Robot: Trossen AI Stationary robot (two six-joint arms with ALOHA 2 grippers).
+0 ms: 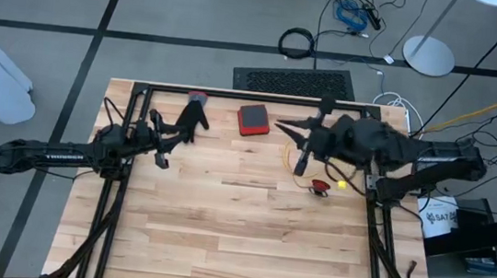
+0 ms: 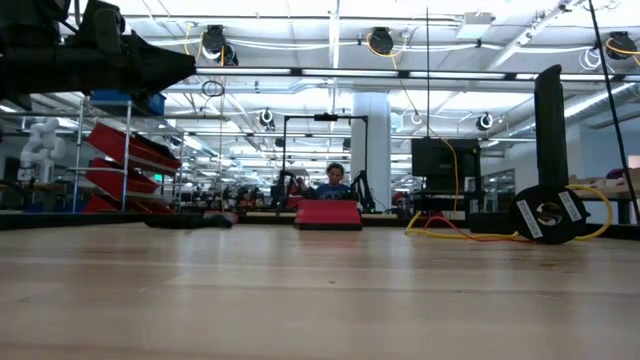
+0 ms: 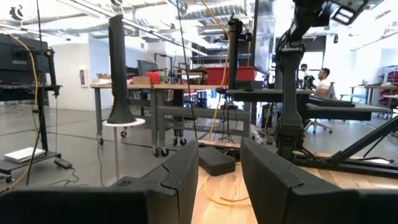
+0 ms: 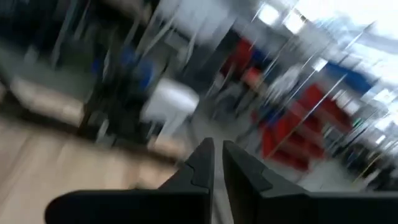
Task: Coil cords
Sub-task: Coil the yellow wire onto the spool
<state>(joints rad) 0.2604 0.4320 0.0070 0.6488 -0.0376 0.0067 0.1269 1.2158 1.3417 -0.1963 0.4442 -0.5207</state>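
Yellow cord (image 1: 286,154), red case (image 1: 254,119), black glove (image 1: 193,120), pale striped wooden table (image 1: 238,240)

Even, bright indoor light fills every view, coming from rows of ceiling lamps (image 2: 380,40) that show as white glare spots in the low view. From above, the wooden bench (image 1: 239,231) is evenly lit with only soft, faint shadows beneath the arms. In the low view the nearest stretch of bench is soft and out of focus, while the room behind is sharper. The left wrist view is clear, though its near dark fingers (image 3: 180,180) are slightly soft and windows at the far side blow out to white. The right wrist view is heavily smeared by motion blur; the room behind dissolves into streaks of colour, and only the dark fingers (image 4: 202,165) keep a readable outline.
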